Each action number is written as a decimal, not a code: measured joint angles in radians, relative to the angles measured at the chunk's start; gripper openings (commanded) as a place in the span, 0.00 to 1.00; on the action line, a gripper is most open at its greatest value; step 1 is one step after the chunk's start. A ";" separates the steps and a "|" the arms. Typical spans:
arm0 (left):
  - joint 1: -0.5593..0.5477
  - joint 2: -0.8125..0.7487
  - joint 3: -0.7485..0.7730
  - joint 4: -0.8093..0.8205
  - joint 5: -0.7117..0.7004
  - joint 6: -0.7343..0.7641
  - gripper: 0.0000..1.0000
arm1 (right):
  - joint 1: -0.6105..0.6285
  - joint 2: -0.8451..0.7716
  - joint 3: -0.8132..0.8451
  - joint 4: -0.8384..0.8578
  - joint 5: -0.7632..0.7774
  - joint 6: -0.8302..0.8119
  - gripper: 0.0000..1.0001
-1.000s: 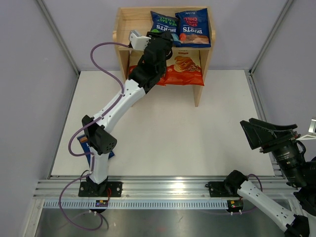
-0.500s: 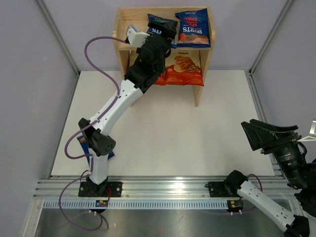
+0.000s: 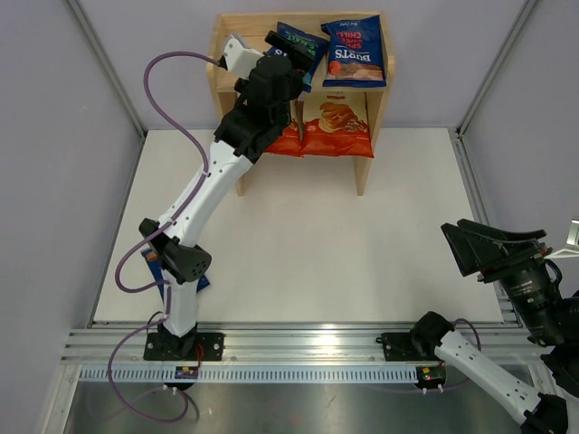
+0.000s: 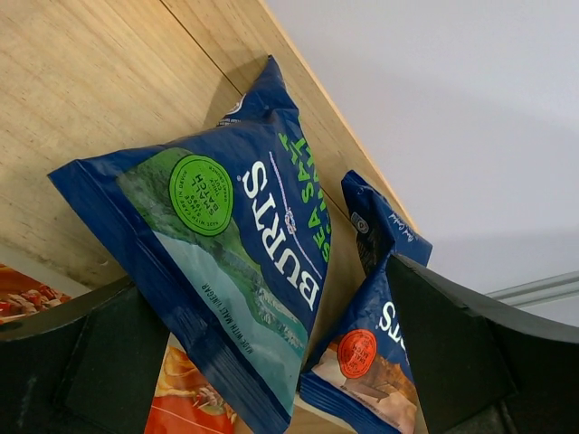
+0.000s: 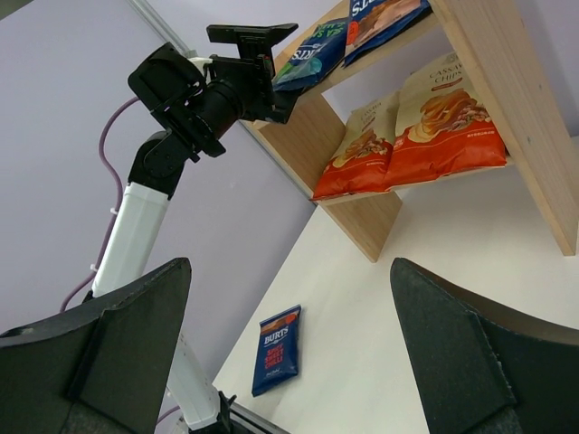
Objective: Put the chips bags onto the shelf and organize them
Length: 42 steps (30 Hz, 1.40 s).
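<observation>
Since my left claw [image 4: 264, 276] swung toward nine o'clock along the shelf [image 3: 226, 23] top, it sits wide open, with the teal Burts bag [image 4: 226, 244] between its fingers, now tilted beside the red-labelled bag [image 3: 355, 50]. I see bare wood running to the nine o'clock side panel. White table [image 3: 362, 253], pale purple walls [image 3: 54, 136].

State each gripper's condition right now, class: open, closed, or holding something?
Left gripper: open, with its fingers wide apart either side of the teal Burts bag, not clamping it.
Right gripper: open, holding nothing.
</observation>
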 measured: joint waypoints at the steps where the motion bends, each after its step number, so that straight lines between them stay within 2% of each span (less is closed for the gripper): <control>1: 0.000 -0.002 -0.001 -0.002 0.006 0.003 0.99 | 0.000 0.002 0.000 -0.001 -0.001 0.000 0.99; 11: -0.021 -0.033 -0.023 -0.043 0.022 0.026 0.98 | 0.000 0.019 0.000 -0.018 -0.016 0.011 0.99; 13: -0.023 -0.037 -0.024 -0.051 0.022 0.025 0.91 | 0.000 0.019 0.000 -0.018 -0.021 0.011 0.99; 14: -0.023 -0.040 -0.031 -0.053 0.023 0.025 0.78 | 0.000 0.019 0.000 -0.018 -0.025 0.012 0.99; 15: -0.023 -0.043 -0.035 -0.053 0.023 0.024 0.68 | 0.000 0.019 0.000 -0.018 -0.026 0.013 0.99; 17: -0.022 -0.045 -0.040 -0.078 0.028 0.029 0.56 | 0.000 0.019 0.000 -0.018 -0.027 0.014 0.99; 20: -0.022 -0.045 -0.048 -0.092 0.033 0.039 0.47 | 0.000 0.019 0.000 -0.018 -0.028 0.018 0.99; 24: -0.022 -0.047 -0.061 -0.097 0.047 0.042 0.27 | 0.000 0.019 0.000 -0.018 -0.028 0.020 1.00; 26: -0.022 -0.047 -0.062 -0.093 0.057 0.042 0.22 | 0.000 0.019 0.000 -0.018 -0.028 0.022 1.00; 34: -0.017 -0.030 -0.050 -0.060 0.106 0.043 0.15 | 0.000 0.019 0.000 -0.018 -0.028 0.034 0.99; 40: 0.007 0.015 -0.022 -0.022 0.171 0.027 0.14 | 0.000 0.019 0.000 -0.018 -0.027 0.035 1.00; 42: 0.011 0.015 -0.023 -0.019 0.182 0.025 0.24 | 0.000 0.019 0.000 -0.018 -0.027 0.035 1.00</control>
